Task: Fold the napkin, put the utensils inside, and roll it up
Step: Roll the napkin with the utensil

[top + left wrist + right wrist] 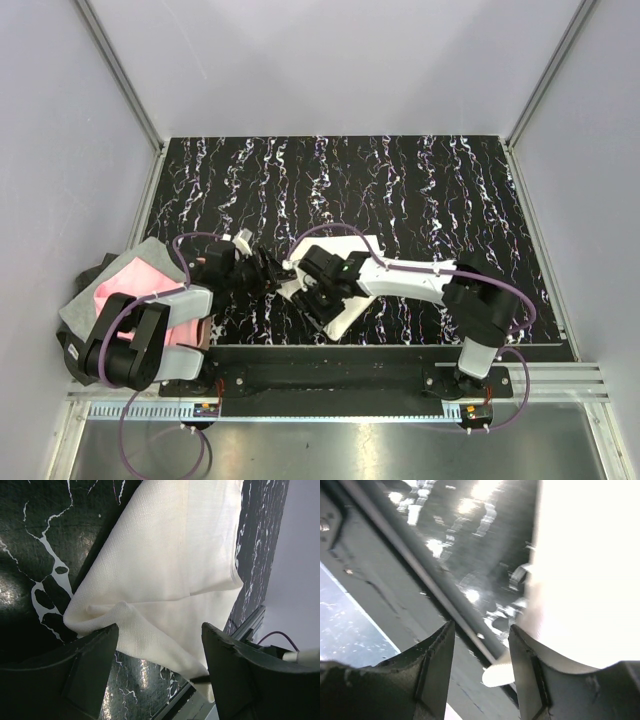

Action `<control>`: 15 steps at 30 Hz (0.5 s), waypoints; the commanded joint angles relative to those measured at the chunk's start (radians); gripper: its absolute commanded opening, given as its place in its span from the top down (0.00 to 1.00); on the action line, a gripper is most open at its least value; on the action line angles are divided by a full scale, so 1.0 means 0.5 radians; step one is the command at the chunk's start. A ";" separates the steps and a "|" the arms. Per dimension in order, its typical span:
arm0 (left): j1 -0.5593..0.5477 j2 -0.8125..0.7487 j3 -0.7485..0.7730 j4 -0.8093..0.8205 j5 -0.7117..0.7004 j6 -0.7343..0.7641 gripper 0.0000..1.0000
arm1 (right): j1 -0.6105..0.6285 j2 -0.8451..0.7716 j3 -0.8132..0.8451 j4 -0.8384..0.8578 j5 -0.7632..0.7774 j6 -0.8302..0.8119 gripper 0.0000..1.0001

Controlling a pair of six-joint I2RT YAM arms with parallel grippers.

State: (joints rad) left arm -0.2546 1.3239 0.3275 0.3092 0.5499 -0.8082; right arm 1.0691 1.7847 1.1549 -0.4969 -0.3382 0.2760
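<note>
The cream napkin (343, 315) lies folded near the table's front edge, partly under my right arm. In the left wrist view the napkin (175, 555) fills the upper middle, with a raised fold at its near corner. My left gripper (268, 270) is open, and that fold lies between its fingers (159, 630). My right gripper (318, 294) is open at the napkin's front edge. In the right wrist view the napkin (590, 570) is bright white beside the right finger, and one corner (500, 672) hangs over the table edge. The right gripper (481, 626) holds nothing. The fork and the copper-brown utensil are out of view.
A pink and grey cloth (130, 285) lies at the far left, half off the black marbled table (420, 190). The metal rail (350, 352) runs along the front edge, right below the napkin. White walls enclose the table on three sides.
</note>
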 commanded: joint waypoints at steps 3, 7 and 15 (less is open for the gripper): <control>0.006 0.012 0.002 -0.213 -0.210 0.119 0.25 | -0.119 -0.176 -0.070 -0.083 0.090 -0.070 0.44; 0.006 0.012 0.017 -0.226 -0.216 0.131 0.25 | -0.153 -0.127 -0.128 -0.083 0.066 -0.070 0.44; 0.006 0.018 0.035 -0.244 -0.235 0.141 0.25 | -0.169 -0.041 -0.217 -0.111 0.057 0.022 0.44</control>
State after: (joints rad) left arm -0.2546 1.3231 0.3458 0.2718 0.5442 -0.7906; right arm 0.9943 1.7416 1.0653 -0.5182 -0.3157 0.2649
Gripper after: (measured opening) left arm 0.744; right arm 0.556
